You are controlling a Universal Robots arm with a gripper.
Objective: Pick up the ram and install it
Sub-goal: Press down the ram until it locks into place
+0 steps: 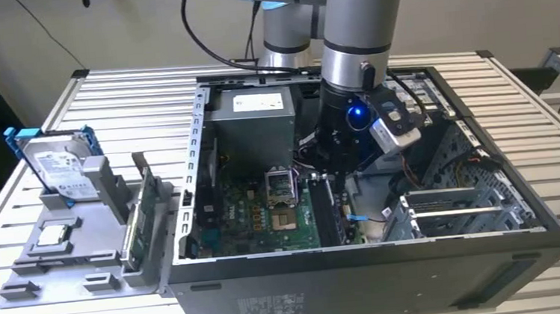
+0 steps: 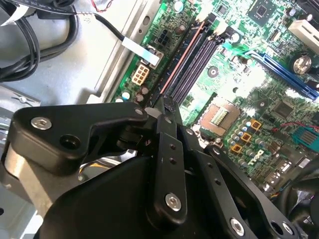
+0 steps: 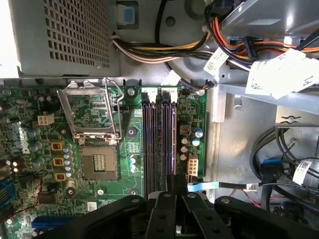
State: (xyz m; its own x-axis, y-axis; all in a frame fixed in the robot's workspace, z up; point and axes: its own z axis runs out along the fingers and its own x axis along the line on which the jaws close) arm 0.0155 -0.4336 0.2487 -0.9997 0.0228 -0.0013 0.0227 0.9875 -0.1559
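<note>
**Exterior view**
- Setting: an open computer case (image 1: 370,285) lies on a slatted table (image 1: 516,108), and the arm (image 1: 359,16) reaches down into it.
- Hand: the hand (image 1: 336,169) is low inside the case, just above the motherboard (image 1: 255,226), at about 3 o'clock from the CPU socket (image 1: 280,187).
- Ram: the ram (image 1: 325,202) stands on edge as a dark strip directly under the hand, running toward 6 o'clock.
- Fixture: a grey fixture (image 1: 59,272) sits on the table at 9 o'clock from the case. It carries a hard drive (image 1: 61,170) in a blue bracket and a green board (image 1: 137,221) standing on edge.
- Power supply: the power supply (image 1: 252,122) is at 12 o'clock from the socket.

**Second wrist view**
- Hand: the hand (image 2: 167,107) is clenched, with its black fingers drawn together just above the near end of the ram.
- Ram: the ram (image 2: 183,57) shows as a thin edge running away from the fingertips, alongside the dark memory slots (image 2: 199,59).
- Seating: it appears to sit in a slot, but full engagement cannot be confirmed from this angle.

**First wrist view**
- Hand: the tips of the hand (image 3: 175,186) meet over the bank of slots (image 3: 148,144).
- Ram: the ram (image 3: 172,139) is seen edge-on in line with the slot nearest the board's edge.
- Socket: the socket (image 3: 97,162) is bare, with its retention frame (image 3: 89,112) lifted.
- Cables: a bundle of cables (image 3: 164,50) runs beyond the slots.
</note>
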